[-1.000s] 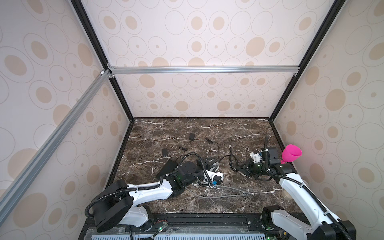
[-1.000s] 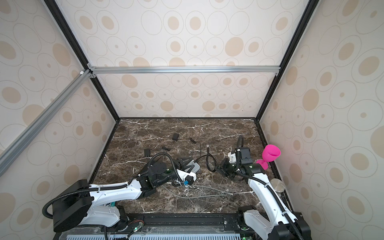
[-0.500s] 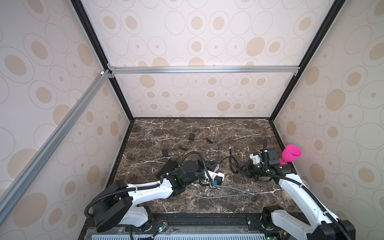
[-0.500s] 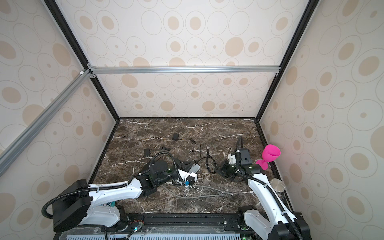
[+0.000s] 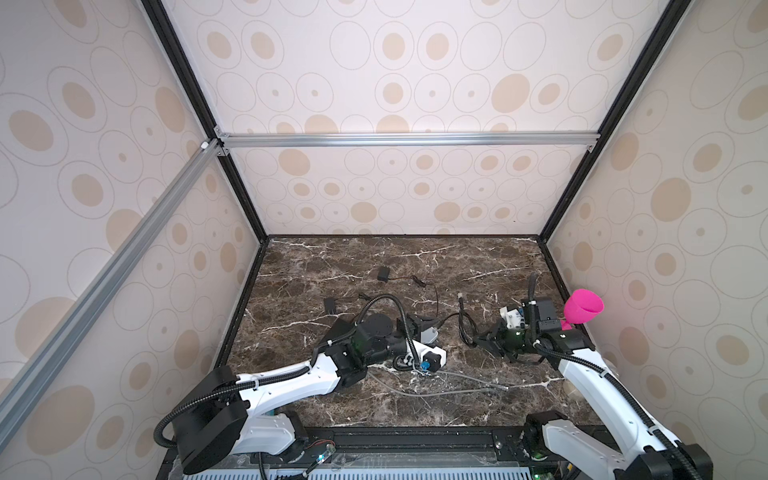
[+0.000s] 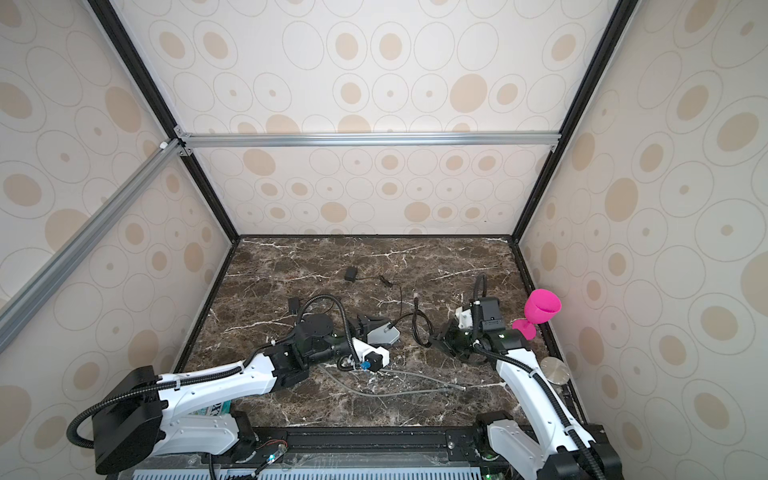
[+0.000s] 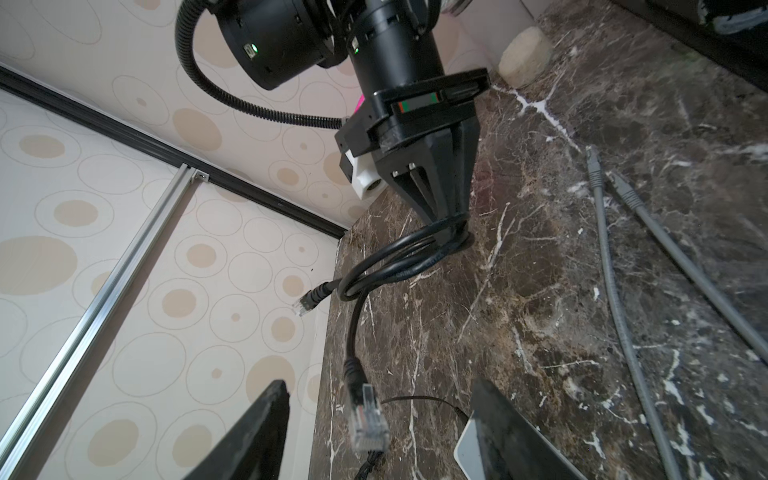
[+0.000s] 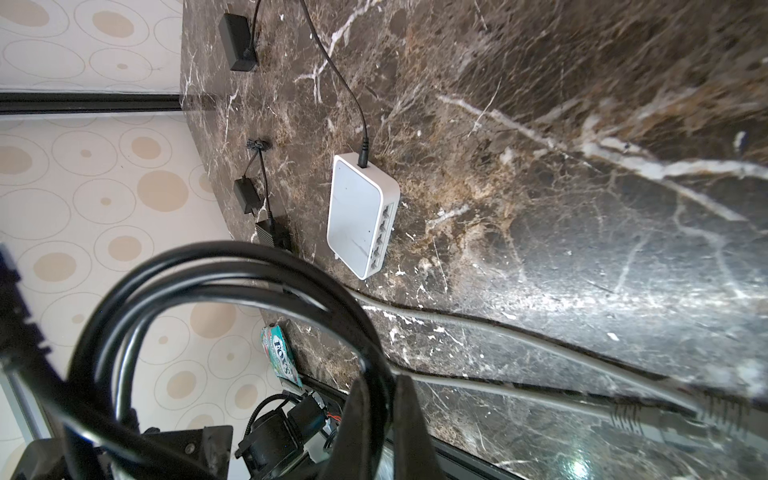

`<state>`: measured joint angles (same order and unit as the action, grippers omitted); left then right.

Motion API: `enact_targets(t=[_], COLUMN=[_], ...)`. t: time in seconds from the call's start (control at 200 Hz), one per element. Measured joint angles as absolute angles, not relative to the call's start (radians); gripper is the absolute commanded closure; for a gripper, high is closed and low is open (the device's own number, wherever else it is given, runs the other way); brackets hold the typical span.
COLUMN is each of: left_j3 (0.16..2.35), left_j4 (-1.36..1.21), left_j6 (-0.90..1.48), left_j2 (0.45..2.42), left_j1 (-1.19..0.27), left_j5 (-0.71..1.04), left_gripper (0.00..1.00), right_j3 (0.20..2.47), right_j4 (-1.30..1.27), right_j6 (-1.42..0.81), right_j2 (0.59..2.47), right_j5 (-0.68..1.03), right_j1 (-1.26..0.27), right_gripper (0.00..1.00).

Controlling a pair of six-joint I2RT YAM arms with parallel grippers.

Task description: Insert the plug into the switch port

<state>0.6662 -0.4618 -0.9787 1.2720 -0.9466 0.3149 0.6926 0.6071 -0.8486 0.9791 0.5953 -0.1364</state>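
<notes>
The job was at an early stage, by my reading: the clear plastic plug on the end of the black network cable sat in no port. In the left wrist view it dangled between the spread fingers of the left claw, which stood open and gripped nothing. The right claw was pinched shut on the cable's coil, over the dark marble bench. Left to do: seize the plug, line it up and push it home.

The right wrist view showed most clearly the small white rectangular switch lying flat on the bench. Its row of ports looked vacant, and a black power lead entered one end. In both top views the left arm hid much of the switch and the plug was too small to find. They did place the right claw well to the switch's right.
</notes>
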Motion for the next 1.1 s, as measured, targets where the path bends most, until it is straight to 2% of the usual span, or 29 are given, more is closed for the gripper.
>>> enact_targets(t=[0.21, 0.36, 0.515, 0.6, 0.665, 0.705, 0.895, 1.1], left_j3=[0.68, 0.68, 0.68, 0.68, 0.68, 0.68, 0.68, 0.68], left_j4=[-0.429, -0.427, -0.434, -0.438, -0.444, -0.448, -0.46, -0.479], left_j6=[-0.95, -0.957, -0.97, -0.979, -0.984, -0.987, -0.993, -1.015], left_j2=[1.274, 1.274, 1.278, 1.282, 1.282, 1.282, 1.282, 1.282], left_j1=[-0.927, -0.925, -0.925, -0.925, -0.925, -0.925, -0.929, -0.944], left_j5=[0.364, 0.338, 0.293, 0.274, 0.263, 0.261, 0.251, 0.222], left_gripper=[0.49, 0.61, 0.68, 0.68, 0.61, 0.6, 0.65, 0.65], right_j3=[0.693, 0.693, 0.693, 0.693, 0.693, 0.693, 0.691, 0.69], right_j4=[0.617, 0.618, 0.618, 0.618, 0.618, 0.618, 0.617, 0.614], right_j6=[-0.849, -0.849, -0.852, -0.852, -0.853, -0.854, -0.86, -0.863], right_j2=[0.963, 0.952, 0.95, 0.95, 0.95, 0.95, 0.95, 0.95], right_j5=[0.604, 0.609, 0.611, 0.612, 0.614, 0.614, 0.614, 0.614], right_j1=[-0.136, -0.136, -0.137, -0.137, -0.137, -0.138, -0.139, -0.141], right_gripper=[1.0, 1.0, 1.0, 1.0, 1.0, 1.0, 1.0, 1.0])
